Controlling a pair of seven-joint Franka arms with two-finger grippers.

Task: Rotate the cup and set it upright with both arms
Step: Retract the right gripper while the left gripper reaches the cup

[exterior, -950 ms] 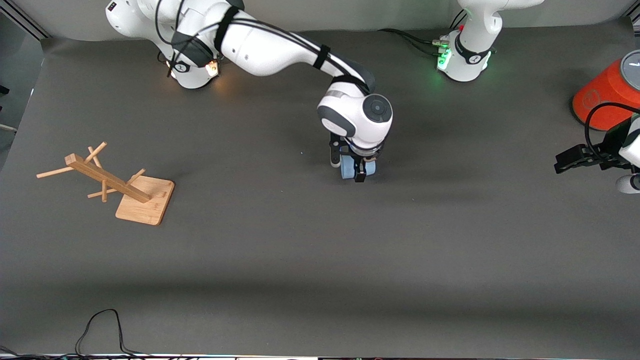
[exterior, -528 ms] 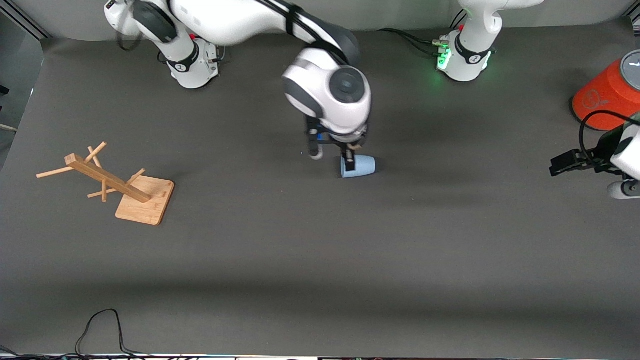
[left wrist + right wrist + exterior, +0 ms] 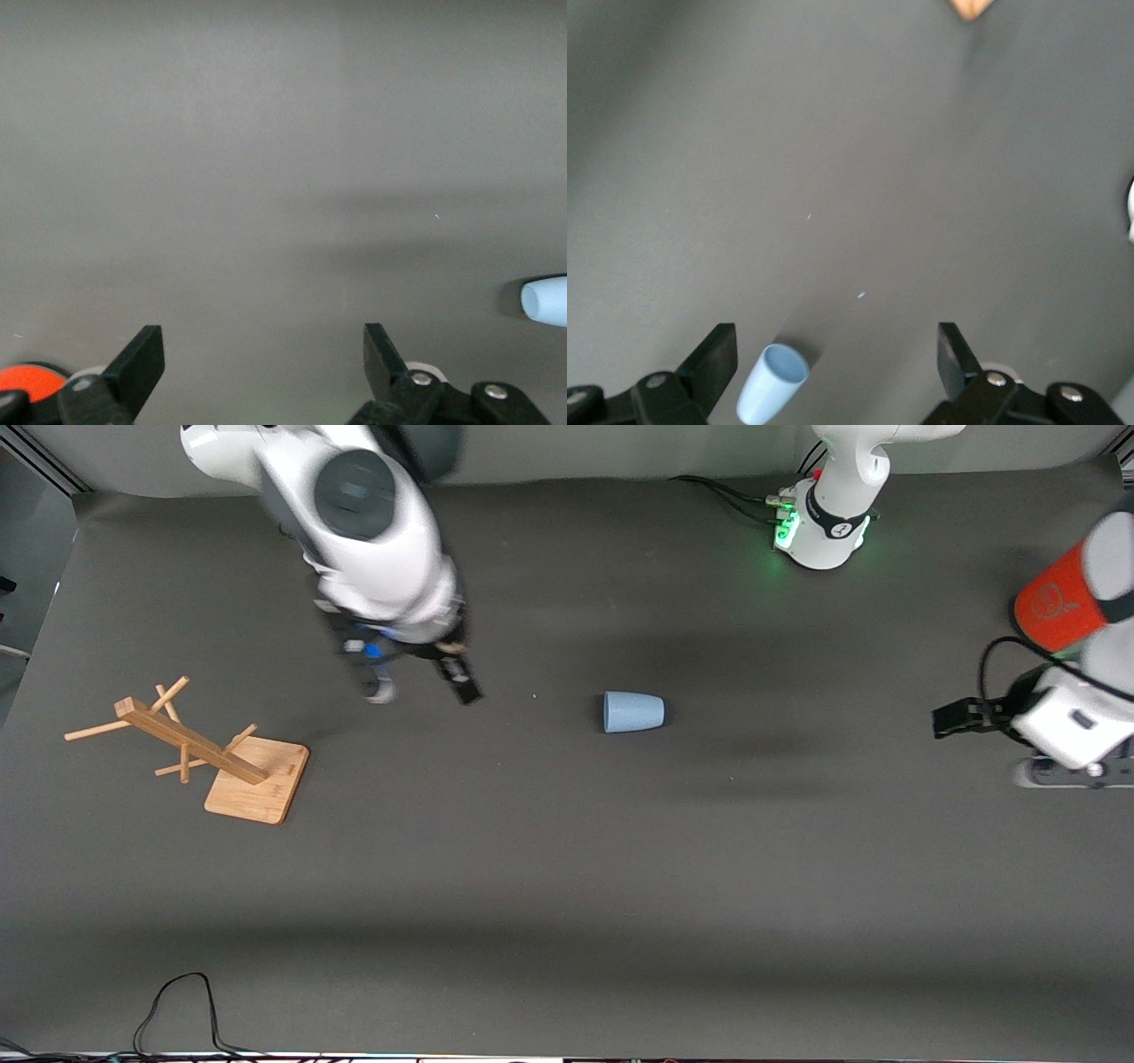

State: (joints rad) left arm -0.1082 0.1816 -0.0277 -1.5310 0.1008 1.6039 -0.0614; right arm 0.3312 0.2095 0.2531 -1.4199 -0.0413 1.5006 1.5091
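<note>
The pale-blue cup (image 3: 633, 712) lies on its side near the middle of the grey mat, its wider rim toward the right arm's end of the table. My right gripper (image 3: 421, 689) hangs open and empty over bare mat between the cup and the wooden rack. In the right wrist view the cup (image 3: 772, 382) shows its open mouth beside one finger of the right gripper (image 3: 833, 354), well below it. My left gripper (image 3: 982, 748) is open and empty near the left arm's end. In the left wrist view the left gripper (image 3: 261, 354) faces bare mat, and the cup (image 3: 545, 301) sits at the frame's edge.
An orange-red cylinder (image 3: 1054, 607) stands at the left arm's end, partly covered by the left arm. A wooden peg rack (image 3: 221, 757) on its square base stands toward the right arm's end. A black cable (image 3: 177, 1001) loops at the table's edge nearest the front camera.
My right gripper, which straddled the cup, has lifted and pulled back toward the right arm's end, leaving the cup lying in place. The left arm has shifted slightly toward the cup.
</note>
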